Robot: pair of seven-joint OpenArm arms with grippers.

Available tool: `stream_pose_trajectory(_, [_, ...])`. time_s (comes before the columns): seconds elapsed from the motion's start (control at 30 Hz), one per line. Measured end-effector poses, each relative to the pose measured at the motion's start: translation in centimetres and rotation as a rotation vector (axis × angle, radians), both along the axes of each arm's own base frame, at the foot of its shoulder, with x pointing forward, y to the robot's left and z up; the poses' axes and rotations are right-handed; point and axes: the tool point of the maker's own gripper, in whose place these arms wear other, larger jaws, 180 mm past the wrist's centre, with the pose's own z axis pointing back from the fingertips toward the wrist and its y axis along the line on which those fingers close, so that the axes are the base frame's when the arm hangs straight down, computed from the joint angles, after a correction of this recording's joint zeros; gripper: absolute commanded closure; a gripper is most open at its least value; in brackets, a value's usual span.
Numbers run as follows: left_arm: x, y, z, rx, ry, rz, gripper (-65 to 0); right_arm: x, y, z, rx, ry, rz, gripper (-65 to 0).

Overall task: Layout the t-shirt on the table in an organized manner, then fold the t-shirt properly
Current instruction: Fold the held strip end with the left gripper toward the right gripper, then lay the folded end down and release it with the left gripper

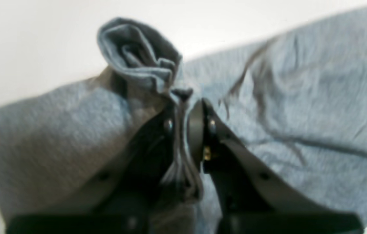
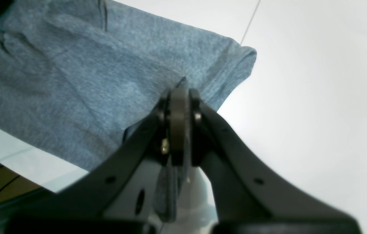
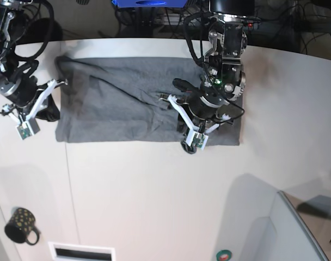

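T-shirt (image 3: 122,103) lay spread on table (image 3: 154,185), 12 o'clock zone. Left gripper (image 1: 183,107) pinched raised fold at mid-shirt; right gripper (image 2: 179,94) pinched hem at 9 o'clock edge. Black dotted mug (image 3: 21,224) sat at 7 o'clock, well apart.

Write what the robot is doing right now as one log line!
left gripper: shut on t-shirt | right gripper: shut on t-shirt | shirt: partly flat on table
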Motion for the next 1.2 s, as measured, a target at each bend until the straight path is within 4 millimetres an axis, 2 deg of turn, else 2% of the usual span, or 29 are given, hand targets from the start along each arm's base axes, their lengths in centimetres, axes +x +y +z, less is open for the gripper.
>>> stream_pose_trajectory(0.1, [-0.3, -1.2, 0.6, 0.002, 0.006, -0.035, 0.0, 0.4, 0.0, 0.3, 0.002, -0.012, 0.000, -2.3])
stream_pose_trajectory(0.17, [-0.8, -1.3, 0.3, 0.015, 0.041, -0.045, 0.0, 0.4, 0.1, 0.3, 0.003, -0.010, 0.000, -2.3])
stream_pose_trajectory(0.3, [-0.5, -1.0, 0.2, 0.024, 0.044, -0.041, 0.0, 0.5, 0.0, 0.3, 0.000, -0.011, 0.000, -2.3])
stream_pose_trajectory(0.57, [-1.1, -1.2, -1.6, 0.024, 0.096, -0.047, 0.0, 0.5, 0.0, 0.3, 0.000, -0.011, 0.000, -2.3])
stream_pose_trajectory(0.77, [-1.1, -1.6, -1.6, 0.015, 0.097, -0.047, 0.0, 0.5, 0.0, 0.3, 0.000, -0.010, 0.000, -2.3])
stream_pose_trajectory(0.93, [-1.5, -3.5, -1.4, 0.013, 0.094, -0.104, 0.0, 0.5, 0.0, 0.3, 0.001, -0.011, 0.000, -2.3])
stream_pose_trajectory(1.2, [-1.5, -3.6, -1.4, 0.011, 0.097, -0.104, 0.0, 0.5, 0.0, 0.3, 0.000, -0.011, 0.000, -2.3])
